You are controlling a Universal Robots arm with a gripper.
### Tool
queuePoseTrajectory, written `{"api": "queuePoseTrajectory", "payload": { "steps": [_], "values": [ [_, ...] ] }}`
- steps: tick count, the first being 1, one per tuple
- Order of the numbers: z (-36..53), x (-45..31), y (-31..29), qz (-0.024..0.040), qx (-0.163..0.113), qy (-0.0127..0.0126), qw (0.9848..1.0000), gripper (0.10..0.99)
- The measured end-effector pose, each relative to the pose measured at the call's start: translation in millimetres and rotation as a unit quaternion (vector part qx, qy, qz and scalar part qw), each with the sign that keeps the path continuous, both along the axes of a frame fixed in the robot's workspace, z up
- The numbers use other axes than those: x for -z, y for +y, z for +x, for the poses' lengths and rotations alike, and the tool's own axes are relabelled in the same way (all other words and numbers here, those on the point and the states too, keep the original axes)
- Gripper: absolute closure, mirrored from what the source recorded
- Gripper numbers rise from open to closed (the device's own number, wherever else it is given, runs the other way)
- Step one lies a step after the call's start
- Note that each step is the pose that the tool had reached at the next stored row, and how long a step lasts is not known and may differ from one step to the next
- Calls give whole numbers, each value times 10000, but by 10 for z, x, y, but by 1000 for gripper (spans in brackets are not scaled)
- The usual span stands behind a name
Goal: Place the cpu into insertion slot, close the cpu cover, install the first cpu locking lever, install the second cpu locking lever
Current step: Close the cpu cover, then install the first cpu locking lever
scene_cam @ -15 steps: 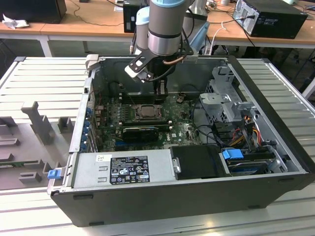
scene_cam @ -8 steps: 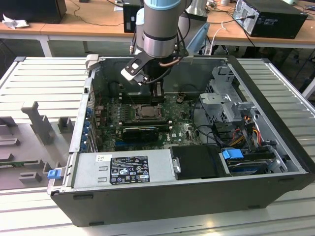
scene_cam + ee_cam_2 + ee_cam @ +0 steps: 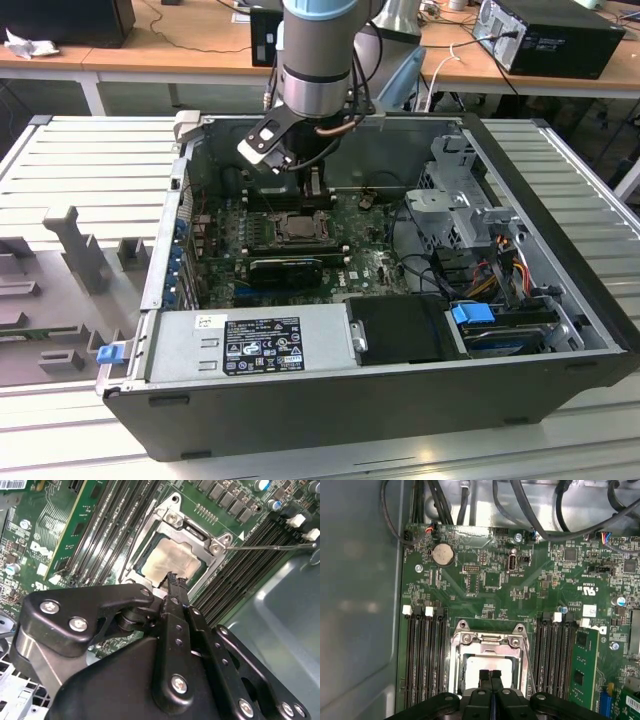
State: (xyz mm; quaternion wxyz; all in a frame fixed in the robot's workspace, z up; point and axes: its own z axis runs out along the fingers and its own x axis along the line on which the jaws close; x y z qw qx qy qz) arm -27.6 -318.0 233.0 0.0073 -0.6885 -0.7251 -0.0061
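The cover [image 3: 456, 667] lies flat around the cpu [image 3: 475, 670], which sits seated in its socket. The gripper [image 3: 490, 674], fingers pinched together and empty, hangs just over the chip. One lever [image 3: 270, 546] juts out sideways, seemingly unlatched.

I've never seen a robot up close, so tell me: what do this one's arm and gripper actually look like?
The arm is a thick silver-grey cylinder with a pale blue band, and dark cables run along it. The gripper is matte black, built of rounded linked plates joined by shiny silver screws, ending in two slim black fingers.
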Motion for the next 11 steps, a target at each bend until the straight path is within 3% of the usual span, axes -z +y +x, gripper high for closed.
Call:
{"api": "queuePoseTrajectory", "payload": {
  "steps": [8,11],
  "values": [
    [-34,-2,0,0,-1,0,10000,980],
    [-34,-61,0,0,0,0,10000,980]
  ]
}}
